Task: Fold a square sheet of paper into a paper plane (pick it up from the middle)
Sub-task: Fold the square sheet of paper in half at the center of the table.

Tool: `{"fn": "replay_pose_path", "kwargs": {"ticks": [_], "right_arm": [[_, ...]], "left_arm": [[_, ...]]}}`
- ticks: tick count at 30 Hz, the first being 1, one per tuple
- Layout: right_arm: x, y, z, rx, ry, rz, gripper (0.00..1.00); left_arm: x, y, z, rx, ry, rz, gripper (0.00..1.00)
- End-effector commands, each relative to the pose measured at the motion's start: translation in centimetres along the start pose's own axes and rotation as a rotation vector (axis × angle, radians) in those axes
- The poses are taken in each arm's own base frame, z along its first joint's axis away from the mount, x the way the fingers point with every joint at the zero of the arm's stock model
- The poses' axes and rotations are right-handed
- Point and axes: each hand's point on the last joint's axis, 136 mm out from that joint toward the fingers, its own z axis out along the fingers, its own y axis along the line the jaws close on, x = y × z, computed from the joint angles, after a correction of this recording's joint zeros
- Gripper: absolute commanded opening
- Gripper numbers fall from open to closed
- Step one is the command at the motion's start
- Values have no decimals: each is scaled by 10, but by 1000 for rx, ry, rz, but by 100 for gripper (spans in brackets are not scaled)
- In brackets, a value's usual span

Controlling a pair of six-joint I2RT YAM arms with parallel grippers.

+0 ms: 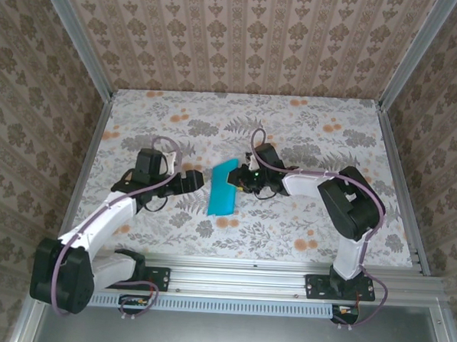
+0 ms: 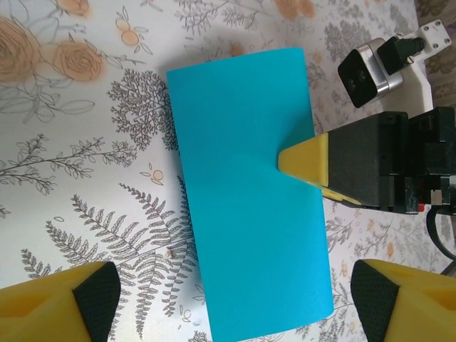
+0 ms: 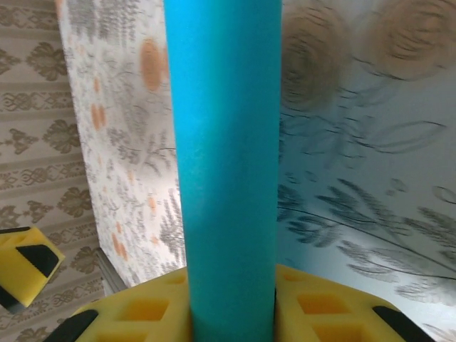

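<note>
**Right gripper opens around the teal sheet while the left hangs open**

The square sheet of paper shows here as a smooth teal-blue rectangle, clearly longer than it is wide. It sits near the middle of the floral table, between the two grippers.

The right gripper reaches in from the right and is opening around the sheet's long right-hand edge. In the left wrist view one of its yellow fingertips lies on top of the paper, just in from that edge and about halfway along it. In the right wrist view the paper runs up and away from between the two yellow fingers, which are parting on either side of it. There the sheet looks slightly bowed across its width.

The left gripper is just beside the sheet's left edge and is released, its jaws spread wide. In its own wrist view the fingertips stand far apart at the bottom corners, with the lower end of the sheet between them.

Whether the paper lies flat on the table or is partly lifted cannot be told.
</note>
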Motion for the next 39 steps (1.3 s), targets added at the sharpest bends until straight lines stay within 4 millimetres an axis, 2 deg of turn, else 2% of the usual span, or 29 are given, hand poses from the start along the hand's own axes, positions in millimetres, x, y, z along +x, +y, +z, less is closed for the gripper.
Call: {"fn": "replay_pose_path", "kwargs": {"ticks": [1,6,10,13,16,19,21,28,33,36,39], "right_arm": [[4,-13,0,4,27,-24,31],[3,-27,-4,23,35,-22,34],[1,-32,-8,34,36,-29,36],[1,-34,-9,24,40,-31,37],[0,-35,-11,15,38,-30,38],[1,-38,-11,16,41,-28,39],[1,-39,-12,18,42,-29,39],[4,-42,-14,29,51,-37,41],[4,-42,-19,42,50,-52,43],[4,-38,-22,46,56,-71,50],[5,-40,-25,76,62,-85,52]], "left_arm": [[-1,-5,13,29,-5,-19,83],[6,-8,34,27,25,-12,71],[13,-15,49,34,45,-2,58],[18,-17,62,33,62,0,52],[23,-17,75,35,84,-1,39],[30,-20,89,29,116,11,35],[33,-21,97,26,132,17,26],[42,-23,116,17,175,33,15],[51,-20,126,1,208,43,12],[55,-18,131,-9,224,51,11],[58,-13,135,-20,237,50,7]]}}
